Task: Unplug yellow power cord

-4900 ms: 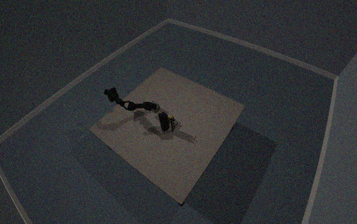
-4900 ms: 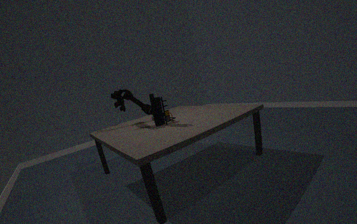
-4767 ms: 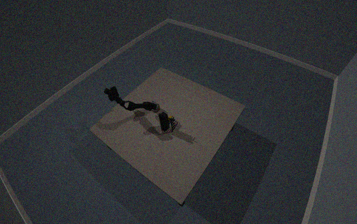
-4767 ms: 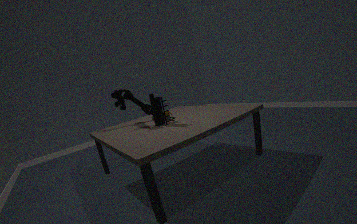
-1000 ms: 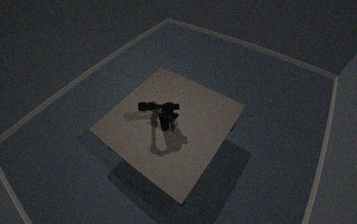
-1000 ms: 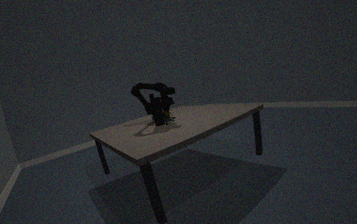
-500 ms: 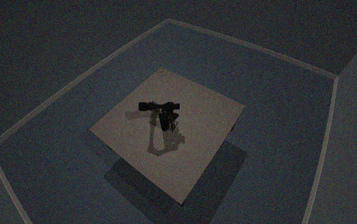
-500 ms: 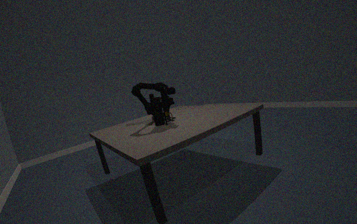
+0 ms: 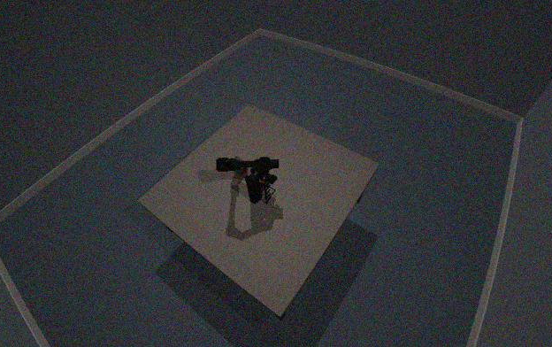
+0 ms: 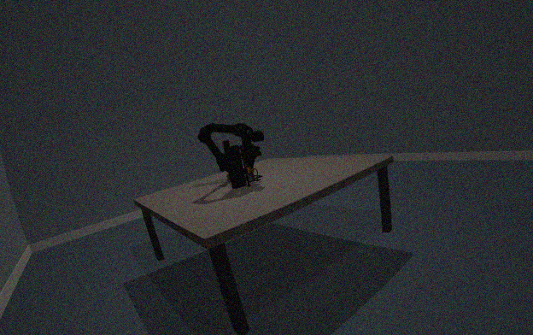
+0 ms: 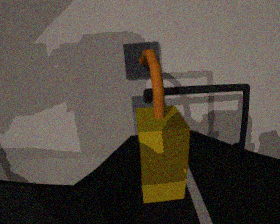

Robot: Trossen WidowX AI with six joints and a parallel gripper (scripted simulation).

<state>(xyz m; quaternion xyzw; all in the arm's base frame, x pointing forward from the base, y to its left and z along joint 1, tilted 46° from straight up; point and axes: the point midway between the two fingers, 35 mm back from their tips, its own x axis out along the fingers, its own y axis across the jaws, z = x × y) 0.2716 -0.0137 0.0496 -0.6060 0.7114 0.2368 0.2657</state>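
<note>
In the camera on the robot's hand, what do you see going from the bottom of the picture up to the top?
Yellow plug, gripped between the dark fingers of the gripper → orange cord arching up from the plug → dark grey square block where the cord ends → pale table beyond.
</note>
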